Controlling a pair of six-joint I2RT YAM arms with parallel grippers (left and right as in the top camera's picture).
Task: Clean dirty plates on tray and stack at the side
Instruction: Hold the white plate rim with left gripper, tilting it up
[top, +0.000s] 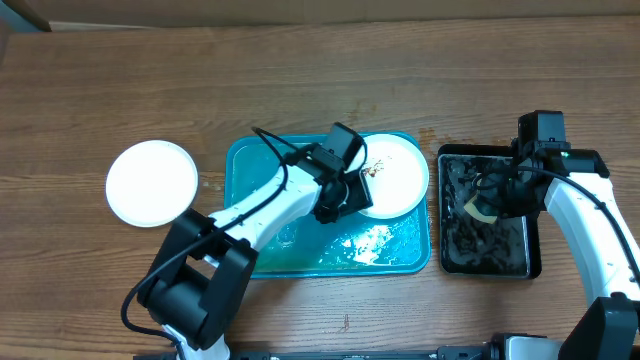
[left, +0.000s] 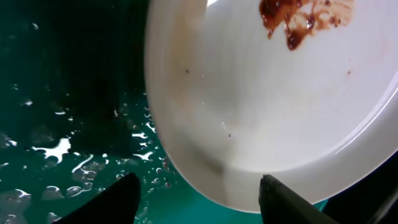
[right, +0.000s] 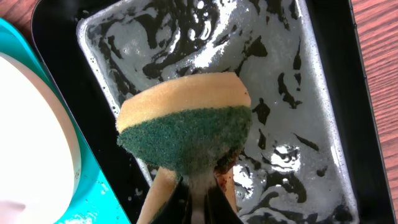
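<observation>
A white plate (top: 398, 172) with brown smears (left: 305, 18) lies at the right end of the turquoise tray (top: 300, 250). My left gripper (top: 345, 195) is at that plate's left rim. In the left wrist view it (left: 199, 202) is open, the rim (left: 236, 180) between the two black fingers, one finger (left: 286, 202) over the plate's edge and the other over wet tray. A second, clean white plate (top: 152, 182) rests on the table left of the tray. My right gripper (top: 487, 205) is shut on a yellow sponge with a green pad (right: 186, 124).
A black tray (top: 487, 255) holding foamy water (right: 292, 93) stands right of the turquoise tray, under the right gripper. The turquoise tray's floor (left: 62, 149) is wet with droplets. Bare wooden table lies along the back and front.
</observation>
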